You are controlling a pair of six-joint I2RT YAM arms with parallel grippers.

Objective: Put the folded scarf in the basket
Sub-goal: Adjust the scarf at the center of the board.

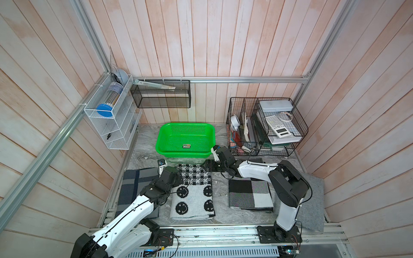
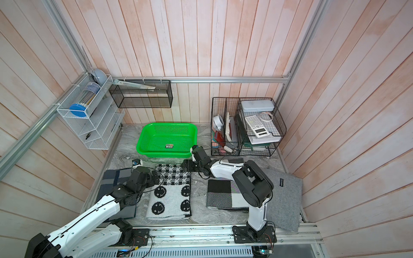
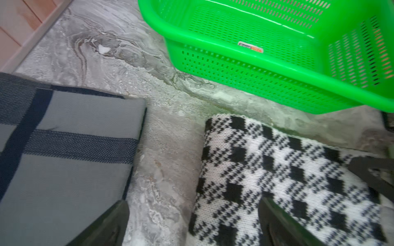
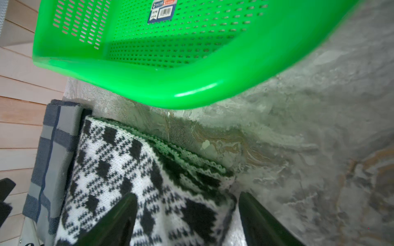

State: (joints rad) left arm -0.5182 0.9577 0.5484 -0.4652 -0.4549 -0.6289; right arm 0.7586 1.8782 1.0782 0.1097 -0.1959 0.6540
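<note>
In both top views the folded scarf (image 1: 194, 194) (image 2: 172, 196), black-and-white knit, lies flat on the marbled table (image 1: 221, 201) at lower centre. It sits just below the green basket (image 1: 183, 154) (image 2: 163, 154), and a narrow strip of table separates the two. Only these views show the smiley faces on the scarf's lower half, below the checked band on its upper half. They also show its neighbours: a navy-and-grey plaid cloth (image 1: 134, 185) to the left, a black, grey and white block-patterned cloth (image 1: 248, 194) to the right, and a grey felt mat (image 2: 286, 196) at far right. The black wire organiser (image 1: 266, 127) stands at right of the basket. In the right wrist view the right gripper (image 4: 187, 194) stands unclenched. The scarf's corner (image 4: 119, 161) lies between its two dark fingers, one over the knit and one just off its edge above bare table. This view best shows the stacked layers of the fold and the barcode label on the basket floor (image 4: 191, 89). In the left wrist view the left gripper (image 3: 194, 201) is spread wide and grasps nothing. One finger is over the plaid cloth (image 3: 74, 149) and the other over the scarf's checked edge (image 3: 287, 170), with bare table between them. The basket's perforated wall (image 3: 245, 81) fills the upper right of that frame.
</note>
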